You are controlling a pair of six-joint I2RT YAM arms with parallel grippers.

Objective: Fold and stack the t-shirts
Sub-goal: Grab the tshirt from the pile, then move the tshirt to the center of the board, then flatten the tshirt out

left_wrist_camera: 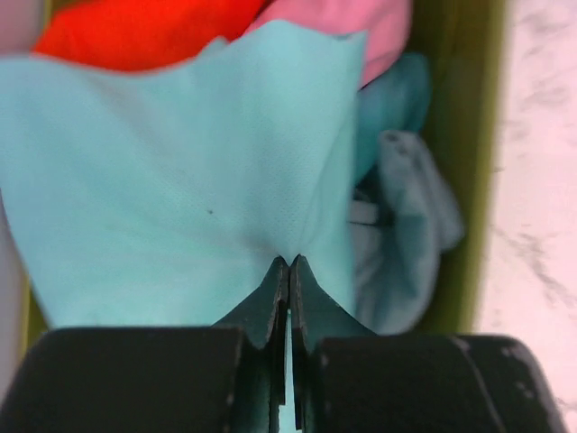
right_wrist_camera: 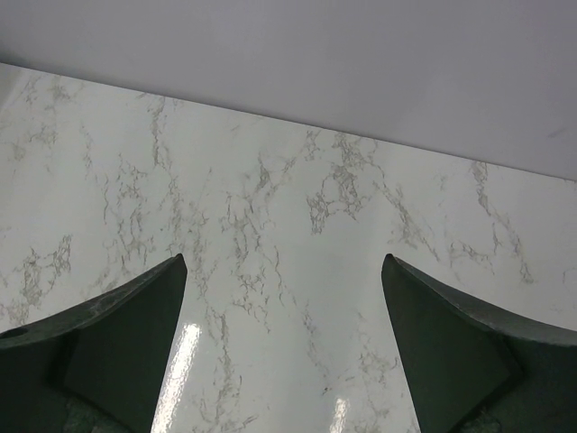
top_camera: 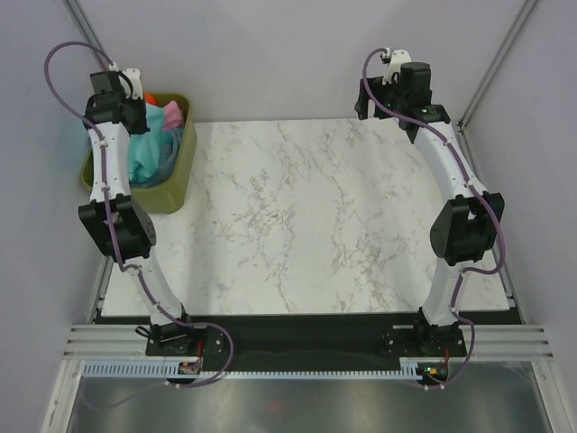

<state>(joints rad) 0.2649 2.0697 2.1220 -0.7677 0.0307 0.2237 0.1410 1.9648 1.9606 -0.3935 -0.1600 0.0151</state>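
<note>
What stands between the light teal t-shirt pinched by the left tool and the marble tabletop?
Only the side wall of the olive tub: the left tool is shut on the light teal t-shirt inside the tub, and the wall rises between it and the marble tabletop.

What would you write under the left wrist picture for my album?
Left gripper pinching a teal t-shirt inside the olive-green tub.

orange tee (left_wrist_camera: 144,32) — partly out of view

Bright even light, glare on tabletop (right_wrist_camera: 270,225), left wrist view blurred
</note>
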